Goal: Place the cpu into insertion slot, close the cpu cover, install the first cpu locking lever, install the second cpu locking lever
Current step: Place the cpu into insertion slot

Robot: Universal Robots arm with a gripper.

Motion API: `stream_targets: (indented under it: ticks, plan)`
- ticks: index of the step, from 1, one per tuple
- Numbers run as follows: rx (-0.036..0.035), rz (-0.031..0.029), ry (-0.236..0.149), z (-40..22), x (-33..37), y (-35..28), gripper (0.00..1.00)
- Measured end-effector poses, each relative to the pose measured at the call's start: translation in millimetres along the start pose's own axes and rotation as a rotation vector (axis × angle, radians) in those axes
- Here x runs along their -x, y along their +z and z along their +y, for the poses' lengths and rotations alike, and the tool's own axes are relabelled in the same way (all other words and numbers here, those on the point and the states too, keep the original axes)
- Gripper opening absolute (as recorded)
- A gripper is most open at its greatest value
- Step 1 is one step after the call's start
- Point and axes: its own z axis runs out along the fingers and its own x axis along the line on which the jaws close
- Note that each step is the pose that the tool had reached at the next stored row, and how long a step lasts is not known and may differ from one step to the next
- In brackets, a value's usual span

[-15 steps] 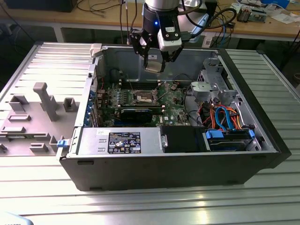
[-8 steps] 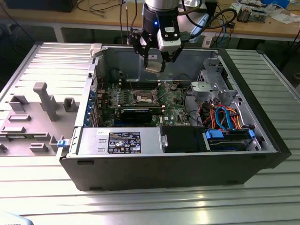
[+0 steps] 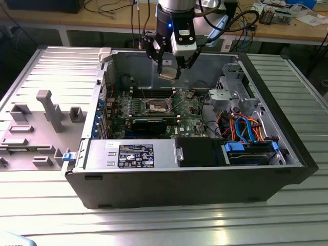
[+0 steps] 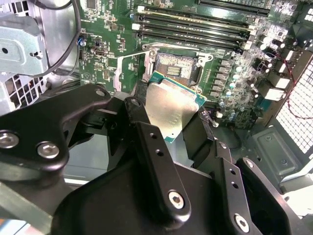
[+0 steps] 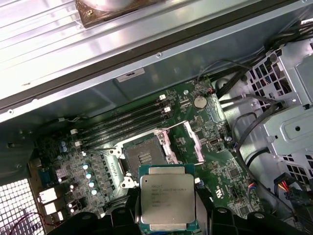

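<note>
While it hangs over the open computer case (image 3: 205,177), the gripper (image 3: 169,73) has its two black fingers (image 4: 146,142) closed onto opposite edges of the cpu (image 5: 167,203), which is held clear of the green board, its silver-grey top showing in both wrist views. In the exterior view the insertion slot (image 3: 158,106) lies at about six o'clock from the gripper, well below it and bare, with its dark centre uncovered. The cpu cover (image 5: 193,141) stands swung open just beside the slot. Long black memory slots (image 5: 122,122) run along the slot's far side. A black graphics card (image 3: 148,124) sits at six o'clock from the slot, and a grey fixture tray (image 3: 41,123) rests on the table (image 3: 154,225) at nine o'clock from the case.
</note>
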Motion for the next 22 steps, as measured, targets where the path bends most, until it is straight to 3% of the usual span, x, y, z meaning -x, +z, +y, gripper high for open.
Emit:
stream_targets:
  ticks: [22]
  plan:
    - [0.0013, -0.0060, 0.067, -0.1, 0.0, 0.7, 0.54]
